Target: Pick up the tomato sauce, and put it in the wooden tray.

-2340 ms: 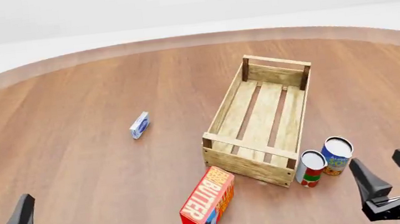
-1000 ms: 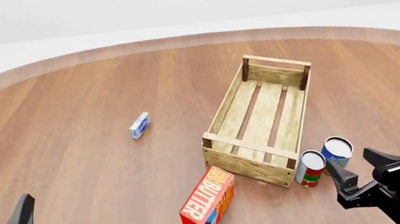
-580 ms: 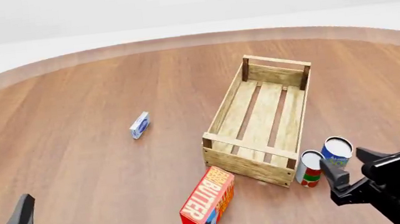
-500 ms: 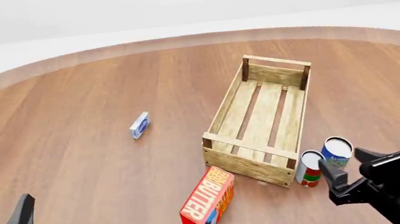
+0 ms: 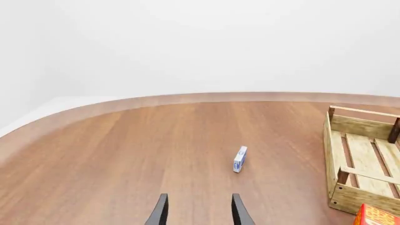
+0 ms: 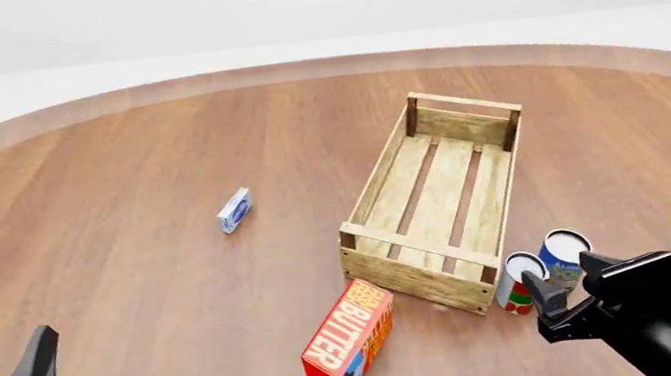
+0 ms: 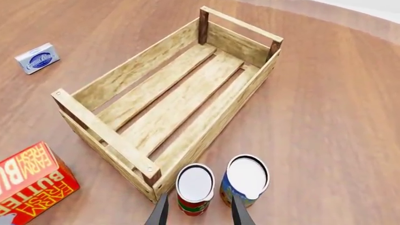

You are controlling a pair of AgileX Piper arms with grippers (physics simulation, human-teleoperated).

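Arm moved closer to the cans.

Front view: the right gripper (image 6: 566, 294) had slid left, jaws apart, up to the tomato sauce (image 6: 518, 283), which stood just right of the wooden tray (image 6: 437, 202). Left wrist view: the left gripper (image 5: 198, 211) waited, jaws apart. Right wrist view: the can sat between the fingertips (image 7: 160, 212), so a grab looked next.
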